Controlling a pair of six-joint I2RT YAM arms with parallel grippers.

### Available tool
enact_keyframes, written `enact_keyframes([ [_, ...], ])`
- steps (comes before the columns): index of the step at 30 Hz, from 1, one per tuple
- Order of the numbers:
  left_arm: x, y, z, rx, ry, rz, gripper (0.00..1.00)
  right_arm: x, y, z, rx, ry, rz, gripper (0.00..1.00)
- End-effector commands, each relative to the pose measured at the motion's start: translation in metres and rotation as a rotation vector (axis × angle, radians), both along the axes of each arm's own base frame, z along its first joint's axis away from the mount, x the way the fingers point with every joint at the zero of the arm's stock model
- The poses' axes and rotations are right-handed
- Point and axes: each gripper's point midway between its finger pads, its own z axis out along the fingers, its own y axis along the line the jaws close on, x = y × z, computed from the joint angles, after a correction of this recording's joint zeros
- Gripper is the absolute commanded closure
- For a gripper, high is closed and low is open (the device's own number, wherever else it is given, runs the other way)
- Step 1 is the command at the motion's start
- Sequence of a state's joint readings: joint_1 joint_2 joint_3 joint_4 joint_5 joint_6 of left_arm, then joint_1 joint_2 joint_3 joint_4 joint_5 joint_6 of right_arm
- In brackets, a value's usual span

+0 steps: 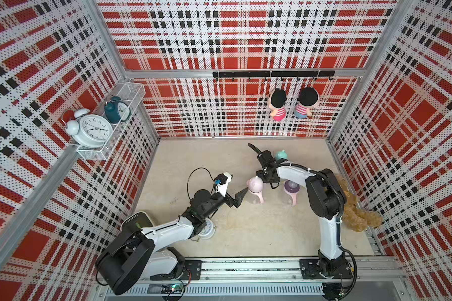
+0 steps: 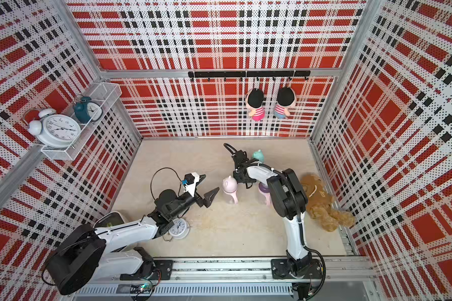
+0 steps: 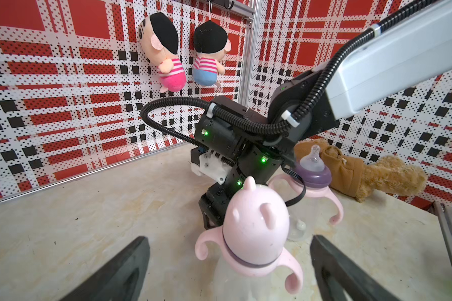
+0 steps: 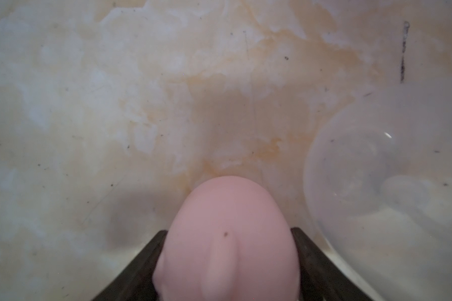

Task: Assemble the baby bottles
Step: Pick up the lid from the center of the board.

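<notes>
The left gripper point(image 3: 227, 238), jaws wide and empty, flanks the mid-table pink bottle point(image 3: 230, 284), whose clear body the right gripper point(image 4: 229, 230) straddles from two o'clock; a skewed push could topple it onto the uncapped bottle point(image 3: 312, 173) at three o'clock.

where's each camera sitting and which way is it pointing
top views: high above the arms' bases, looking down at the table; both show the left arm, right arm and open left tool.
left wrist: on the left arm, looking across at the pink dome cap and the right arm behind it; own fingers at the edge.
right wrist: on the right arm, looking down at the table; right tool part open around the bottle.
shared: the cap shows in all views.
</notes>
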State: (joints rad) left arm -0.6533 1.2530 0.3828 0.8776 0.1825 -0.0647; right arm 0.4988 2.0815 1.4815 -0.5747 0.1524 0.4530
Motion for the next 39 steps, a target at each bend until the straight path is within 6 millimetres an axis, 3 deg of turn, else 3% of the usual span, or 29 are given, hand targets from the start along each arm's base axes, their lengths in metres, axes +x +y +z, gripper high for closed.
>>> enact_keyframes([
  [1, 0.000, -0.003, 0.012, -0.004, -0.026, -0.006, 0.02, 0.006, -0.002, -0.006, -0.018, -0.002, -0.007, 0.29],
  [5, -0.001, -0.001, 0.010, -0.001, -0.023, -0.003, 0.02, 0.006, -0.002, -0.006, -0.025, -0.001, -0.001, 0.32],
  [13, -0.001, -0.001, 0.010, -0.001, -0.025, -0.003, 0.02, 0.007, 0.008, 0.026, -0.014, -0.072, 0.041, 0.31],
  [28, 0.002, -0.004, 0.006, 0.006, -0.012, -0.006, 0.02, -0.004, 0.016, 0.118, 0.074, -0.234, 0.087, 0.30],
  [39, 0.002, -0.007, 0.007, 0.006, -0.013, -0.012, 0.02, -0.028, 0.012, 0.202, 0.179, -0.361, 0.118, 0.30],
])
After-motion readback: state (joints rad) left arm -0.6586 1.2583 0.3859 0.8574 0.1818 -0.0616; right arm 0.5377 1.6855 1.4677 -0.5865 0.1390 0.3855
